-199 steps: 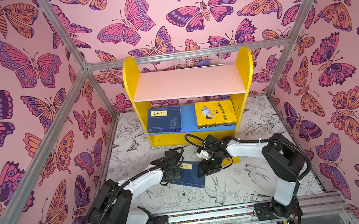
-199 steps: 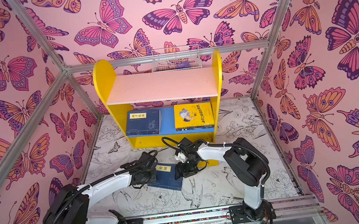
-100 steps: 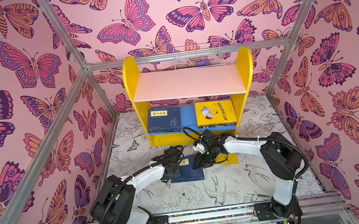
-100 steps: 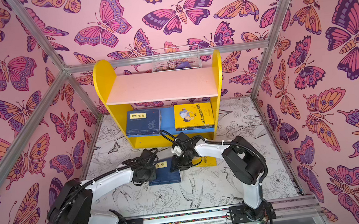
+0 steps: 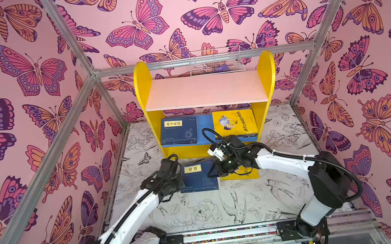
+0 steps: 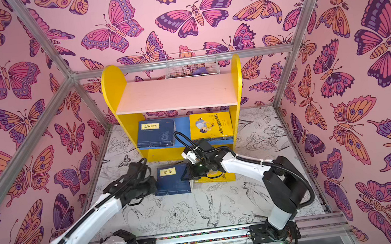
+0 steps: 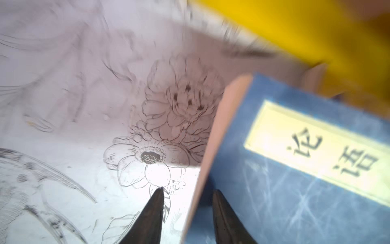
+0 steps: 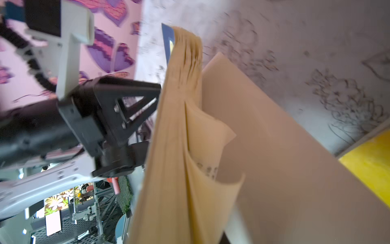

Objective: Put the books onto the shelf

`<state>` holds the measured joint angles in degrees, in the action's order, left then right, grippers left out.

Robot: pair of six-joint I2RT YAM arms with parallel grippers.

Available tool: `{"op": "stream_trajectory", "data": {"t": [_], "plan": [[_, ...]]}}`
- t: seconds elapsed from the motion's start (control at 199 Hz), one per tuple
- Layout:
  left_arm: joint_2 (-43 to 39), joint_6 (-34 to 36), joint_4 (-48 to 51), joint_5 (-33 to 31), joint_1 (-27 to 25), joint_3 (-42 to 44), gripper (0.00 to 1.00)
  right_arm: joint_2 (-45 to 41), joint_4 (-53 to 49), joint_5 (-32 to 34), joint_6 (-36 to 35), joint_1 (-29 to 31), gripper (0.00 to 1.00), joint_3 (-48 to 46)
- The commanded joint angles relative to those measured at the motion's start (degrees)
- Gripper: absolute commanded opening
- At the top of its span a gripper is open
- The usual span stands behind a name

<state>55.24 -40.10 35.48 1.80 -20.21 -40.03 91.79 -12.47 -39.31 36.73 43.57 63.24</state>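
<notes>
1. Navy book [image 5: 199, 177] with a yellow label is held up off the worktop [image 5: 200, 214] by the right gripper, just in front of the shelf [image 5: 142, 91], between the two grippers.
2. Left gripper [image 7: 187, 196] is released. Its fingertips stand apart and straddle the book's left edge, one over the cover and one over the worktop.
3. Right gripper [image 5: 214, 173] is at the book's right edge, where the pages fan apart in the right wrist view. The paper hides its fingertips.
4. Yellow book [image 5: 253, 175] lies on the worktop just beside the navy book, partly under the right arm.
5. On the shelf's blue lower board, a navy stack [image 5: 179, 130] lies on the left and a yellow stack [image 5: 236, 123] on the right, with bare board between them.
</notes>
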Motion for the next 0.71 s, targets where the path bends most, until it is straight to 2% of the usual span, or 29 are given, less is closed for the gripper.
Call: {"op": "stream_trajectory", "data": {"t": [0.0, 0.106, 0.186, 0.277, 0.474, 0.7], "plan": [[-6.78, -1.94, 3.03, 12.42, 5.63, -0.21, 0.57, -7.02, 4.98, -2.6, 1.28, -0.53, 0.0, -1.24], [-11.76, -3.71, 1.95, 20.39, 9.49, -0.61, 0.72, -10.88, 4.65, -1.13, 1.32, -2.32, 0.0, -1.98], [-13.78, -6.14, -1.98, 27.85, 11.56, 0.52, 0.77, -12.08, 5.26, -1.87, 1.59, -3.87, 0.0, -2.29], [-13.97, -9.12, -8.27, 34.62, 11.99, 2.91, 0.78, -12.6, 6.81, -2.89, 2.16, -4.51, 0.0, -2.51], [-15.56, -12.72, -16.47, 38.15, 12.02, 6.33, 0.76, -11.81, 10.58, -4.79, 4.55, -4.55, 0.0, -3.1], [-15.3, -14.96, -24.63, 40.56, 12.03, 8.64, 0.58, -10.63, 17.65, -8.49, 8.51, -4.47, 0.0, -5.19]]}}
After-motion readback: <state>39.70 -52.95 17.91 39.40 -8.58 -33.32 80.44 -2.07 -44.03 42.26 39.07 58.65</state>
